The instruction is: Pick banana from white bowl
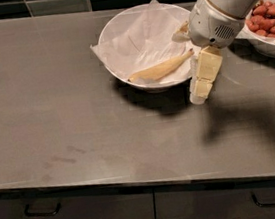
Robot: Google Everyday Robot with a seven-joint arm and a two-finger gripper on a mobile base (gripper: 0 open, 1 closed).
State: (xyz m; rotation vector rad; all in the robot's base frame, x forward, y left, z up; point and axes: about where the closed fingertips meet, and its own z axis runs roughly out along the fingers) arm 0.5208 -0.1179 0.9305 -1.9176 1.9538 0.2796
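A pale yellow banana [161, 68] lies in the front part of the white bowl [123, 75], its thin stem pointing right toward the rim. The bowl is lined with crinkled white paper [138, 40] whose corners stick out past the rim. My gripper [198, 86], with blocky cream fingers pointing down, hangs just right of the bowl's front right rim, close to the banana's stem end. It holds nothing. The white arm reaches in from the upper right and covers the bowl's right edge.
A second white bowl with red strawberries [267, 19] stands at the right edge of the grey countertop [69, 125]. Dark tiles run along the back. Drawers with handles [42, 210] sit below the counter's front edge.
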